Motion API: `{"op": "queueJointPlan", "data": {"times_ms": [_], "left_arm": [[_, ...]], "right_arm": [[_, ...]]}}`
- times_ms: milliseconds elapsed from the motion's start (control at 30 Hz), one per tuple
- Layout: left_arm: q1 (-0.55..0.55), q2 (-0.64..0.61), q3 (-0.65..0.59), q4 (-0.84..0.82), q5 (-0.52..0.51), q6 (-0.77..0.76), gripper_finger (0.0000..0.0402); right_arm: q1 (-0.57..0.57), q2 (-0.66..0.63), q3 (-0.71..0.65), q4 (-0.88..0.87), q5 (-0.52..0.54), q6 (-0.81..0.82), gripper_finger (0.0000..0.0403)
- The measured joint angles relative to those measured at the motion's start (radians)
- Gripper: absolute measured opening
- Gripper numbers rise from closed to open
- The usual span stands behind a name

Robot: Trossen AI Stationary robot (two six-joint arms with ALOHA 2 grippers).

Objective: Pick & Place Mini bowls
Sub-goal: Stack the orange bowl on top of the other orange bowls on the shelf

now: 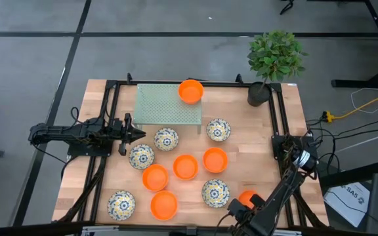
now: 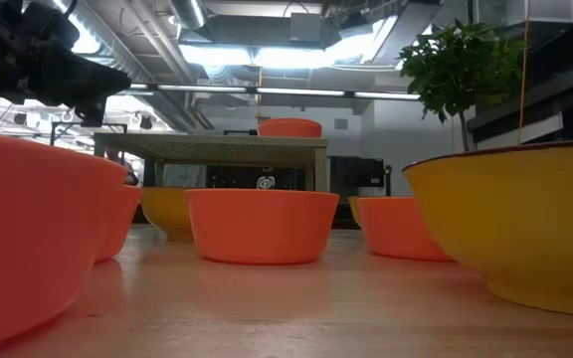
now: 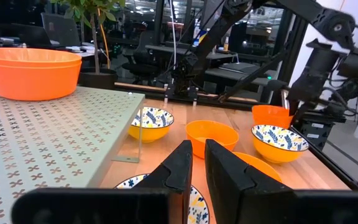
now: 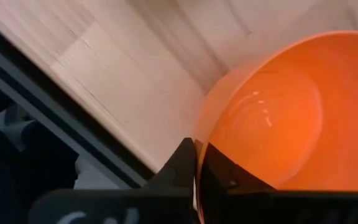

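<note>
The right gripper has its fingers pinched shut on the rim of an orange mini bowl at the near right corner of the bench, one finger inside the wall and one outside. To do this well, I would lift straight up first, keeping the wrist level so the thin rim does not slip, and clear the patterned bowl just beside it. The bowl sits mouth up; being round, it has no long axis. The left gripper waits near the perforated shelf, fingers nearly closed on nothing.
</note>
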Motion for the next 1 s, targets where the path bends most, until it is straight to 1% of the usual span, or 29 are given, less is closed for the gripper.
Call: {"op": "queueJointPlan", "data": {"times_ms": [100,233,433,667,900,1000], "left_arm": [[0.000,0.000,0.000,0.000,0.000,0.000,0.0038],[0.000,0.000,0.000,0.000,0.000,0.000,0.0038],[0.000,0.000,0.000,0.000,0.000,0.000,0.0038],[0.000,0.000,0.000,0.000,0.000,0.000,0.0038],[0.000,0.000,0.000,0.000,0.000,0.000,0.0038],[0.000,0.000,0.000,0.000,0.000,0.000,0.0038]], "right_arm": [[-0.013,0.000,0.065,-0.083,0.021,0.000,0.0003],[-0.035,0.000,0.156,-0.187,0.081,-0.019,0.0002],[-0.105,0.000,0.278,-0.279,0.180,-0.155,0.0002],[-0.226,-0.001,0.424,-0.294,0.229,-0.415,0.0002],[-0.387,-0.001,0.607,-0.300,0.280,-0.737,0.0002],[-0.469,-0.041,0.591,-0.224,0.296,-0.902,0.0002]]}}
